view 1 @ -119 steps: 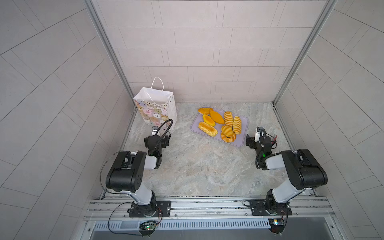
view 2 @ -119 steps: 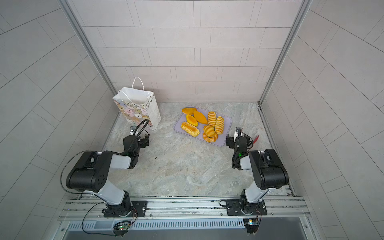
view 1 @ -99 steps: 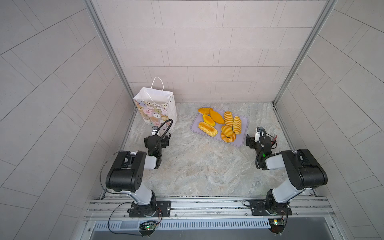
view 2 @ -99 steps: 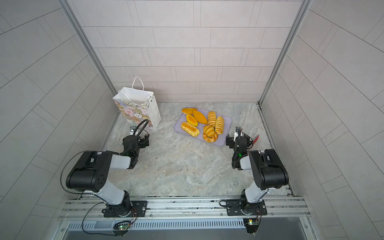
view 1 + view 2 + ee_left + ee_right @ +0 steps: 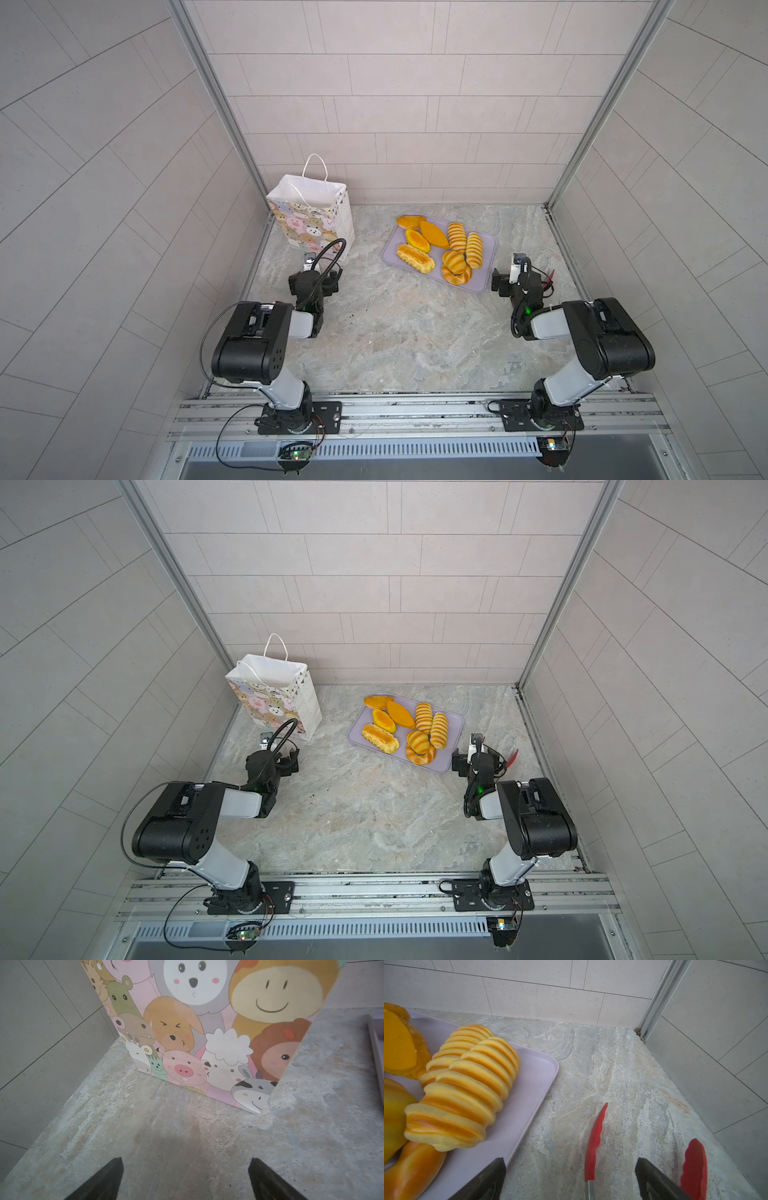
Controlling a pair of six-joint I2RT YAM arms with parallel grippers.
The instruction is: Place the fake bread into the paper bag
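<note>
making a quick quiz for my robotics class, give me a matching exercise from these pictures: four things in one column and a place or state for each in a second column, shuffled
Things
1. paper bag
2. fake bread
3. tongs
4. left gripper

Places or states
a. red-tipped, lying on the table by the right gripper
b. standing upright near the back left corner
c. open and empty, facing the printed front of the bag
d. lying on the lilac tray

Pairs: 1-b, 2-d, 3-a, 4-c
</note>
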